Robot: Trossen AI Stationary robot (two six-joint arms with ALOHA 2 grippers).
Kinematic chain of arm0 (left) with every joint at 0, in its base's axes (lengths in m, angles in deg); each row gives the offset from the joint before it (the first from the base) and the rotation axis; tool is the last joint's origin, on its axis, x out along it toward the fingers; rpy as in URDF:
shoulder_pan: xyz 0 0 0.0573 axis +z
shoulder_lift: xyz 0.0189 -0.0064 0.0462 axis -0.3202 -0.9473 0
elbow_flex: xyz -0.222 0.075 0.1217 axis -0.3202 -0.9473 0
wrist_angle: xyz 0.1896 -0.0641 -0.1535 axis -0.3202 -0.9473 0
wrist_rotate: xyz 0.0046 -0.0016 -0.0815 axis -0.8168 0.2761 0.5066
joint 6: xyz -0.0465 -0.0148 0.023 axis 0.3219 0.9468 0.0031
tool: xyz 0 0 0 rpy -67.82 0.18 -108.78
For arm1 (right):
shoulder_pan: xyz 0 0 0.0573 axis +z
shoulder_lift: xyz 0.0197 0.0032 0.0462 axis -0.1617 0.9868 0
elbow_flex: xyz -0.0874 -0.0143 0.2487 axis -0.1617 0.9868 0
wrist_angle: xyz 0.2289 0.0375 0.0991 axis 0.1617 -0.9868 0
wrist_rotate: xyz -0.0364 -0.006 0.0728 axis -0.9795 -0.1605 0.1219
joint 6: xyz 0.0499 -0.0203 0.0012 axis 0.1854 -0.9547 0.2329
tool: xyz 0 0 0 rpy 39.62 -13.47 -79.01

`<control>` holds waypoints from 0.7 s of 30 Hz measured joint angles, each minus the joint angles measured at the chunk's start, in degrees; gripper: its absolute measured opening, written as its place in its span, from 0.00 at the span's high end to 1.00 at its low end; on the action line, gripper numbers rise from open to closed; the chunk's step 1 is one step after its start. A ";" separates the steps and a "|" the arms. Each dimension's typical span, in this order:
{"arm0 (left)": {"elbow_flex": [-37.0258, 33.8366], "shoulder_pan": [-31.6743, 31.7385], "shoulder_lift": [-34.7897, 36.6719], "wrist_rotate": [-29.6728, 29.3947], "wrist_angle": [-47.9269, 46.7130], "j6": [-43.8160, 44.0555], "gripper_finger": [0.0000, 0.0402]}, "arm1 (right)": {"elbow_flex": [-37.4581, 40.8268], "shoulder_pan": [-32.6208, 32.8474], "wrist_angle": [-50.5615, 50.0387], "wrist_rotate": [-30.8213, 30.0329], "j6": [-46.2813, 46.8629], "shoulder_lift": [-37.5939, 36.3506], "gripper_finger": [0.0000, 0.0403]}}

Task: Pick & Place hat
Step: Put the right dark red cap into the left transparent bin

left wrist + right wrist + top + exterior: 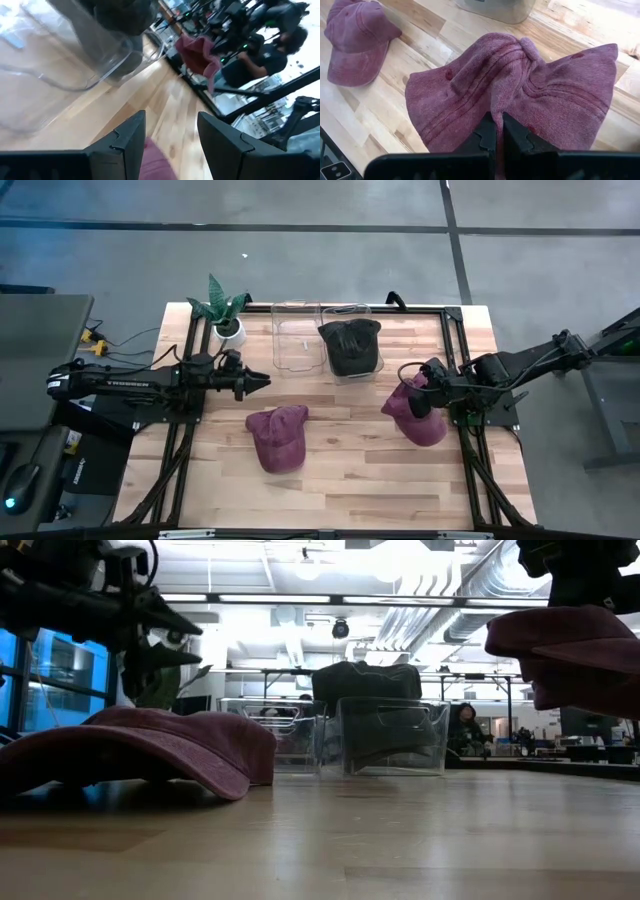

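My right pincer (495,131) is clamped tight on a maroon hat (520,95), pinching a bunched fold of its cloth. The hat hangs clear of the worktop (350,470) at the right side, its brim drooping. In the low view only its underside shows, cut off at the frame edge.

My left pincer (262,381) hovers over the left half of the worktop with fingers parted and nothing between them. A second maroon hat (277,436) lies flat on the wood just in front of it; the left wrist view catches only a sliver of its cloth between the fingers (127,145).

At the back stand two clear bins side by side. The left bin (296,337) looks bare inside. The right bin (352,350) carries a dark hat (351,345) that rises above its rim. These bins lie between the two arms, toward the back edge.

A potted plant (224,312) sits at the back left corner, beside the left bin.

Beyond the worktop, a seated person (464,730) shows in the low view, small and partly hidden by the bin wall. The left wrist view is tilted and smeared; room detail there is hard to read.
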 joint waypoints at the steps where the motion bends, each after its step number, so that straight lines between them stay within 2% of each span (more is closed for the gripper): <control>1: 0.49 -0.01 -0.47 -0.03 0.15 0.00 0.57 | 0.00 0.00 0.00 0.00 -0.04 0.00 1.00; 8: 6.25 -0.01 -6.63 -0.85 -0.25 -0.50 0.57 | 0.00 0.00 0.02 0.50 -1.52 0.00 1.00; 17: 15.76 -0.01 -18.14 -1.09 -0.73 -2.07 0.57 | 0.02 0.00 0.31 -0.12 -4.10 0.00 1.00; 21: 20.85 0.00 -23.43 0.95 -1.10 -1.97 0.57 | 0.02 0.00 0.50 -0.53 -5.44 0.00 1.00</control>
